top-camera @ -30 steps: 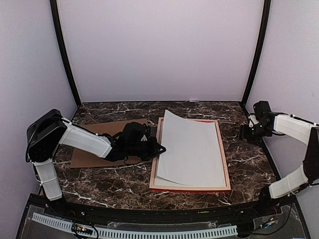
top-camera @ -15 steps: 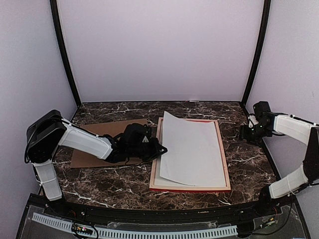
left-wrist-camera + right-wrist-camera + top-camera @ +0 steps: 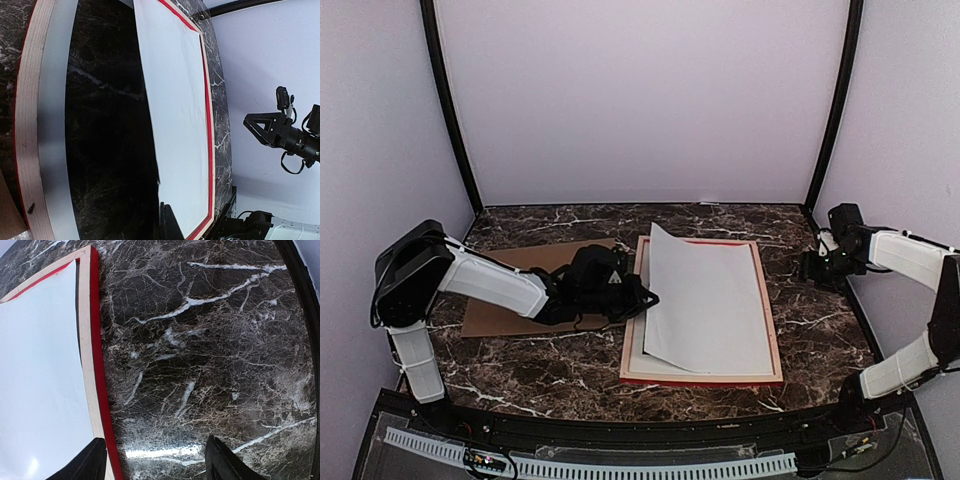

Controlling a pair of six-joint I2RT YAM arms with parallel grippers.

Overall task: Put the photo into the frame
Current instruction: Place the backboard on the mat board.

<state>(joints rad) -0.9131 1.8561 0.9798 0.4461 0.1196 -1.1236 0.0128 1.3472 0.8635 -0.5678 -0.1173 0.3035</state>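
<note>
The left arm (image 3: 490, 282) reaches low from its base toward the middle of the table, with the elbow near the left side and the forearm almost flat. The left gripper (image 3: 646, 297) points to the right and its jaws are closed together. The right arm (image 3: 905, 250) is bent upward at the right edge, the wrist turned inward and down. The right gripper (image 3: 157, 465) is held above the table, its two fingers (image 3: 95, 460) wide apart with nothing between them.

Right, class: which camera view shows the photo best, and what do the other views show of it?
Top external: the photo shows almost whole, white back up, lying askew on the frame. Left wrist shows it foreshortened and cut off at the top; right wrist only a part along one edge.
</note>
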